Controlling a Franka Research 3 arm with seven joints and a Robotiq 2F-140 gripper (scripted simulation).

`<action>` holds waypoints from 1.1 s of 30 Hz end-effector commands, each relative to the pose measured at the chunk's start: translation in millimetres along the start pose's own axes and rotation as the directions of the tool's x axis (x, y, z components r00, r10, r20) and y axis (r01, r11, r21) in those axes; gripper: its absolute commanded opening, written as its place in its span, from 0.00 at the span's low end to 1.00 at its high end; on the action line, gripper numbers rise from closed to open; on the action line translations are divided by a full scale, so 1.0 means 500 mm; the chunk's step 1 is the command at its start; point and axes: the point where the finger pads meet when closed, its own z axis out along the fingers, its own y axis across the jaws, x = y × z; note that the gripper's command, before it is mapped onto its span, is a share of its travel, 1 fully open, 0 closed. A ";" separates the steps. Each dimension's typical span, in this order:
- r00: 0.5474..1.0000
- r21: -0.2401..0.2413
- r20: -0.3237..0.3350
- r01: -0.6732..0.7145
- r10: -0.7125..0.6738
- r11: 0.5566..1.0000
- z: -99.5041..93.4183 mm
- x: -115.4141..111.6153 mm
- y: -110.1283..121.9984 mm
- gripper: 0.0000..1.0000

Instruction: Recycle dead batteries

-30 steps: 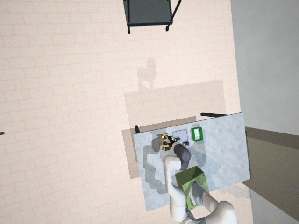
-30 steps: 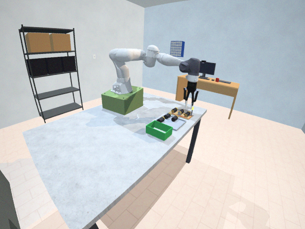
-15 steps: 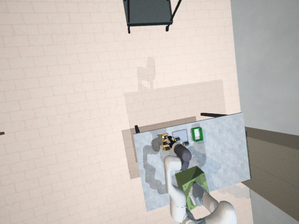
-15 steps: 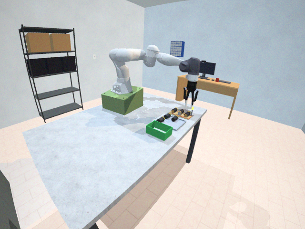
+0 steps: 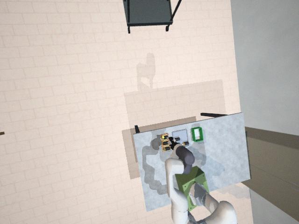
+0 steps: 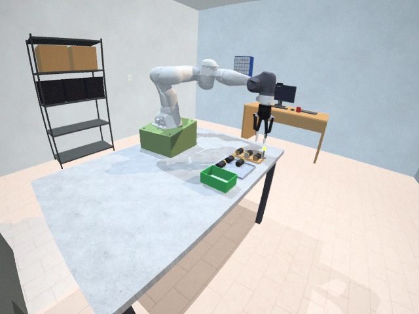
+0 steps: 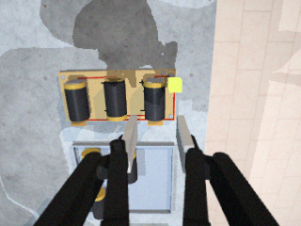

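Above the tray's [image 5: 180, 133] [image 6: 244, 173] [image 7: 157, 188] board-side edge, our hand [image 5: 172, 142] [image 6: 260, 140] [image 7: 156, 125] hangs partly open, holding nothing. Beyond the tray, three batteries sit in the board [image 5: 165, 139] [image 6: 262, 161] [image 7: 96, 77], probably to power the lit bulb [image 5: 163, 136] [image 6: 264, 148] [image 7: 175, 85]; the recycling box [image 5: 202, 135] [image 6: 216, 182] stands upright opposite.

The pale, mottled tabletop [image 5: 224, 144] [image 6: 135, 209] [image 7: 23, 94] carries the green recycling box [image 5: 202, 135] [image 6: 218, 184] (upright), the shallow tray [image 5: 180, 134] [image 6: 244, 171] [image 7: 155, 184], the tan battery board [image 5: 162, 145] [image 6: 261, 159] [image 7: 96, 91] and the arm's green pedestal [image 5: 180, 179] [image 6: 155, 140].
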 end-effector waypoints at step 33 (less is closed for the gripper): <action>1.000 0.006 0.001 0.007 -0.007 1.000 0.098 0.002 -0.007 0.29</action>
